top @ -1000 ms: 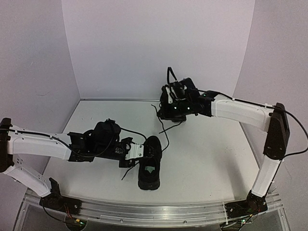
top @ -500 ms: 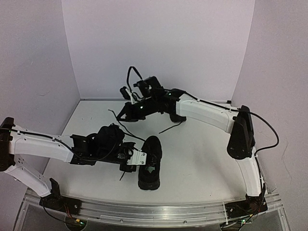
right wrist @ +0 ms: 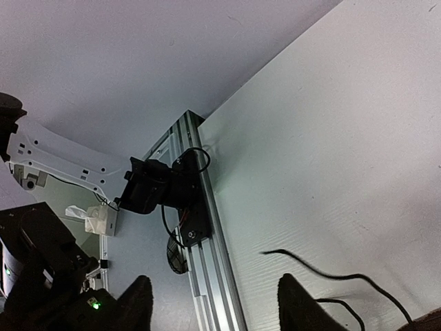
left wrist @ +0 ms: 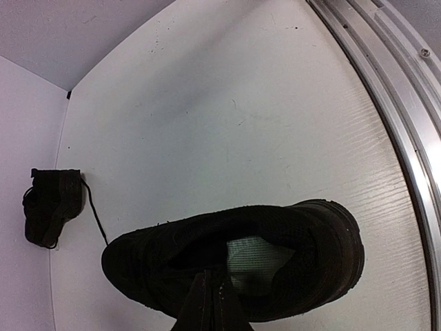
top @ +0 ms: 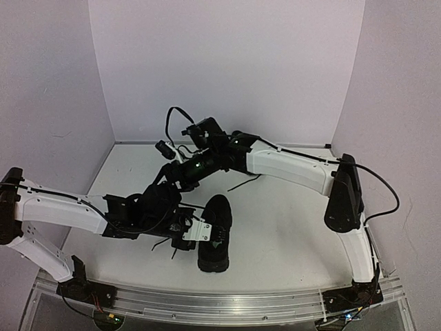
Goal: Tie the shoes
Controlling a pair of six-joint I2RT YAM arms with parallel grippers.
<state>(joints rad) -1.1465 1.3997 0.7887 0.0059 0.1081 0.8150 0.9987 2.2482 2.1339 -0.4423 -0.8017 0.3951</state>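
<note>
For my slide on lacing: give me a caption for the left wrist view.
Shut left hand at the opening rim of a black shoe lying on the white table.

One shoe (top: 214, 234) rests on the table (top: 289, 221) near its middle, heel toward the near rail (top: 227, 302), toe toward the far wall (top: 227, 69); the left gripper (left wrist: 210, 300) sits at its left side, over the opening; the right gripper (right wrist: 219, 307) hangs farther back and left, beyond the left arm (top: 69, 210); the other shoe (left wrist: 48, 207) lies by the far wall, a lace (left wrist: 93, 215) running from it toward the first.
</note>
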